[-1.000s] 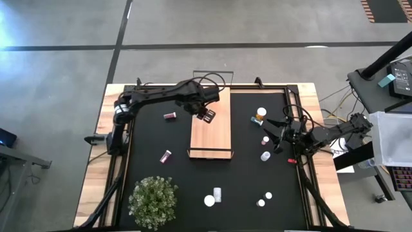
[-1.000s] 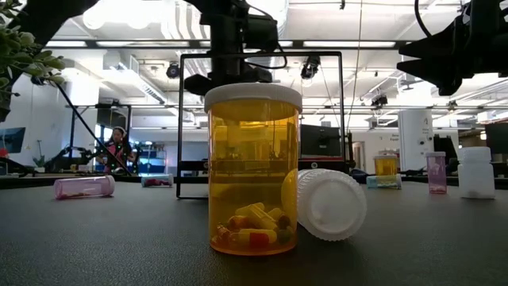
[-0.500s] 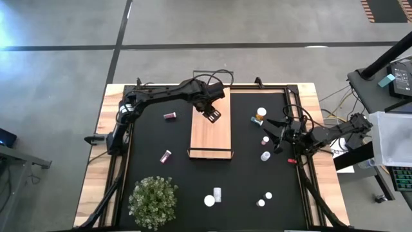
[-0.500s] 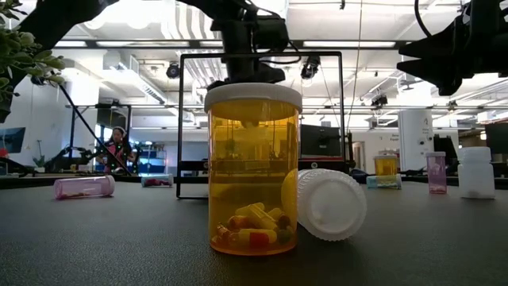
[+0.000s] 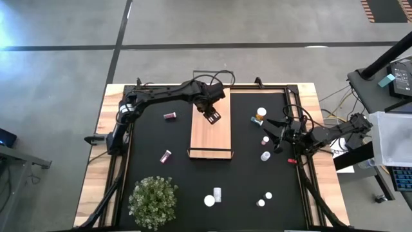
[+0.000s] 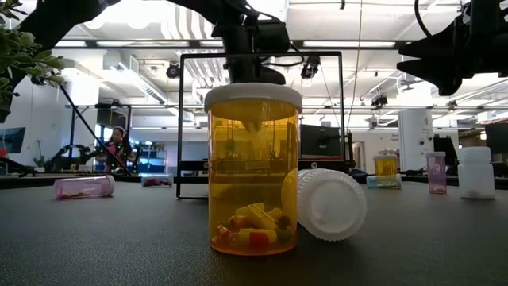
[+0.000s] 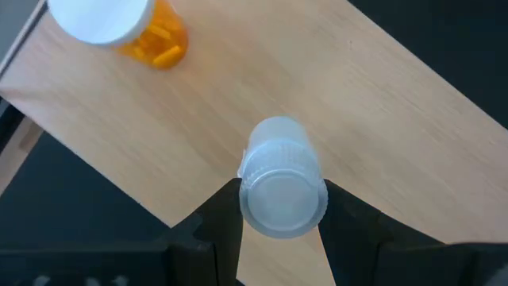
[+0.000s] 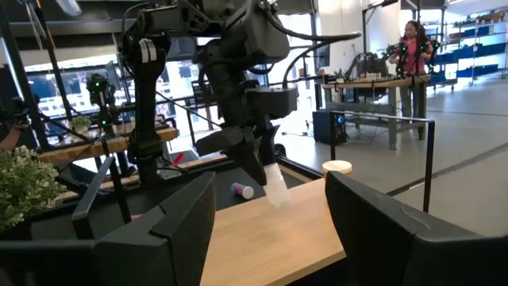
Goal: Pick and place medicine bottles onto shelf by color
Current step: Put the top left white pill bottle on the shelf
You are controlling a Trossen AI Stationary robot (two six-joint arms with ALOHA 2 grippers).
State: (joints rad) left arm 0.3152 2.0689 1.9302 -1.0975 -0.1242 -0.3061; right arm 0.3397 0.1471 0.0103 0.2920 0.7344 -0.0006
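Note:
My left gripper [image 5: 212,115] is over the light-wood shelf [image 5: 211,135], shut on a pale bluish bottle [image 7: 282,187]. The bottle also shows in the right wrist view [image 8: 276,187], tilted, with its lower end close to the board. An orange white-capped bottle [image 7: 127,24] stands upright on its base at the shelf's far end. My right gripper [image 5: 275,134] is open and empty at the table's right, beside an orange bottle [image 5: 260,115], a pink bottle [image 5: 264,140] and a white bottle [image 5: 265,155], all on the black mat. My left gripper pinches the pale bottle between its two fingers [image 7: 225,213], on the sides of its capped upper end [image 7: 282,208]. The fingers come from above, slanting down. The bottle hangs tilted below them over the shelf. I cannot tell whether its lower end touches the board.
Two pink bottles [image 5: 170,116] [image 5: 166,156] lie on the mat left of the shelf. Several white bottles [image 5: 213,197] [image 5: 264,199] and a potted plant [image 5: 153,200] are near the front edge. In the low view an orange bottle [image 6: 253,171] stands right before the camera.
My left gripper has moved a little toward the table's right over the shelf, carrying the pale bottle, and has turned slightly. It has stayed shut on the bottle.

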